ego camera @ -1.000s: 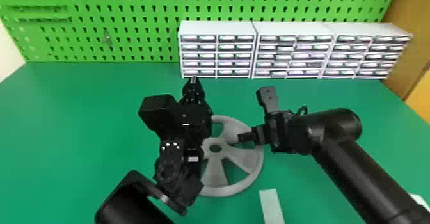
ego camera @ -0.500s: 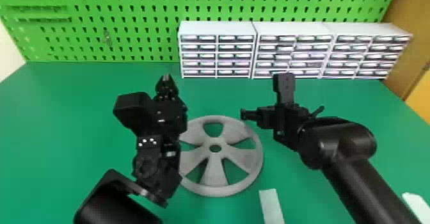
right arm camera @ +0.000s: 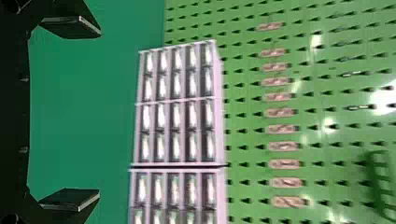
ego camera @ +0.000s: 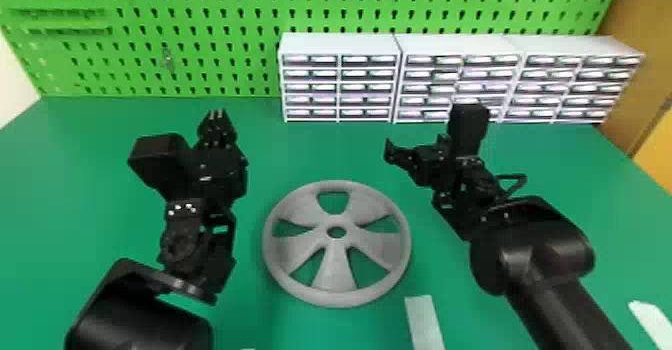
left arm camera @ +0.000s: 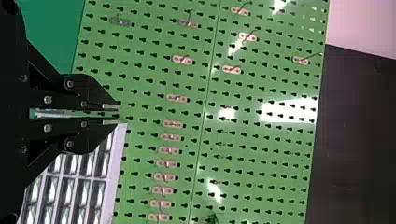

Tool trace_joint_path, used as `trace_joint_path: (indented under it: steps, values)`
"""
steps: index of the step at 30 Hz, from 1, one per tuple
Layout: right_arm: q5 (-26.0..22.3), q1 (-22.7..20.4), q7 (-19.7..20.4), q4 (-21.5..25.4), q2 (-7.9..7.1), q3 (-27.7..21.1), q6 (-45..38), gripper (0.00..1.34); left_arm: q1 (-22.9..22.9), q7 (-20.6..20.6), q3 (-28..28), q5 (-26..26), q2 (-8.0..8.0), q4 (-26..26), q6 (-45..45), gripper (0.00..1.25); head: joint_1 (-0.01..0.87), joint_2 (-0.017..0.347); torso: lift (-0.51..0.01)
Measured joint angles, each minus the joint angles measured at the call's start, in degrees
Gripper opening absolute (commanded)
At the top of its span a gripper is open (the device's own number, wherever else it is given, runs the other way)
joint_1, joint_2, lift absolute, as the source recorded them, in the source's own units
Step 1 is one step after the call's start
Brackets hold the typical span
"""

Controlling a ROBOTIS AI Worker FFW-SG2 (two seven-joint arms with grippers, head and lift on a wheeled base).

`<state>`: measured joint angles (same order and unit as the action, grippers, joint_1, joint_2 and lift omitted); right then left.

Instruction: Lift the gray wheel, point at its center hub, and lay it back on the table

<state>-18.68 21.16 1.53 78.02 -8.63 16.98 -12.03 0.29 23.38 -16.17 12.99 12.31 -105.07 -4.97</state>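
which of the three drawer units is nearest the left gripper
The leftmost unit in the head view: it stands at the row's end toward the left gripper; the middle unit and rightmost unit are farther off.

White strip (ego camera: 424,324) toward the table's (ego camera: 70,184) near side cut off by head view's bottom edge, middle drawer cabinet (ego camera: 430,89) on the table's far edge partly hidden by right arm (ego camera: 540,254), drawer contents too blurred to tell.

ok so I count 1 wheel (ego camera: 338,276), 2 grippers (ego camera: 216,114), 3 cabinets (ego camera: 340,45), 1 pegboard (ego camera: 210,39), 1 table (ego camera: 75,199), at least 2 strips (ego camera: 424,321)
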Motion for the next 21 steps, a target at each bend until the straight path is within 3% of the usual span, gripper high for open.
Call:
trace_joint_path:
  steps: [10,21]
  values:
    - [2.3,-2.3,0.0,0.5,-0.40,0.2,12.8,1.24,0.3,-5.7,5.1,-0.7,-1.01,2.5,-0.9,0.30,0.692,0.048,-0.096]
    - [3.7,-4.2,0.0,1.8,-0.55,-0.2,19.3,1.24,0.6,-9.1,7.9,0.8,-2.63,5.1,-3.9,0.62,0.692,0.048,-0.096]
